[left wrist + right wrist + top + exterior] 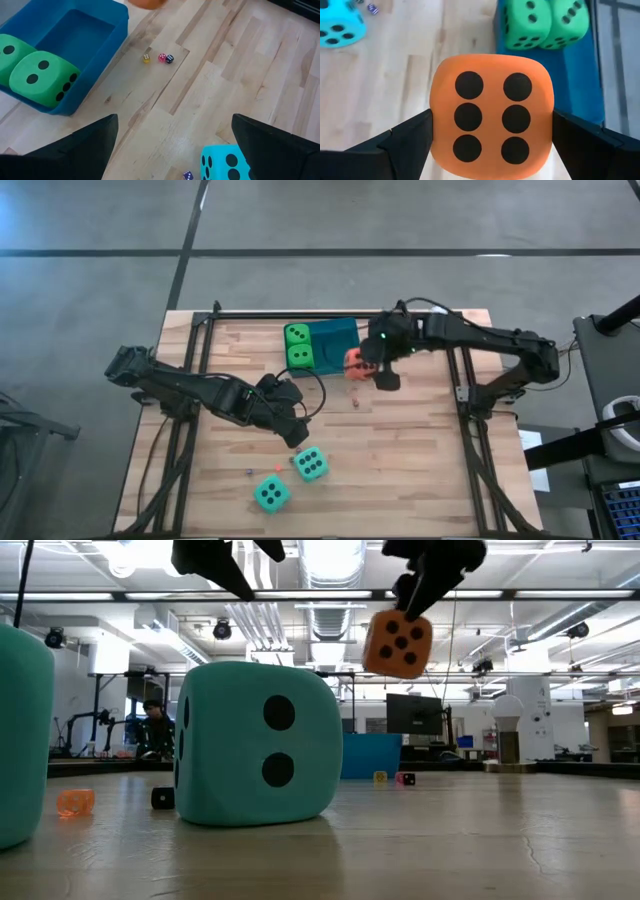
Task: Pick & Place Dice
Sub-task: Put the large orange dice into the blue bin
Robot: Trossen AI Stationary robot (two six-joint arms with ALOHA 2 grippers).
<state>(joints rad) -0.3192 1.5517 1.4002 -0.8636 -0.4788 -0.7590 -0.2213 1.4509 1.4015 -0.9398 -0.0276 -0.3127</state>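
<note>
The blue tray point(340, 335) stands at the far middle of the table, with two green dice point(298, 346) side by side in its left half. My right gripper point(370, 366) is shut on the orange-red die point(354, 362), which hangs just off the tray's near right corner. Two teal dice point(310, 465) point(271, 494) rest on the table near its front edge. My left gripper point(292, 428) hovers open above the table just beyond them, with nothing between its fingers point(75, 150). My right gripper pinches the orange-red die between its two fingers, on two opposite side faces point(436, 125). The fingers slant down from above, and the six-pip face point(492, 117) is turned toward the wrist. The die point(398, 643) hangs clear of the table, slightly tilted.
Three tiny dice point(146, 58) point(161, 57) point(169, 59) lie on the wood near the tray, and another point(187, 175) lies by a teal die point(225, 162). Bare wooden table spreads to the right of the dice. Dark frame rails run along the table's sides.
</note>
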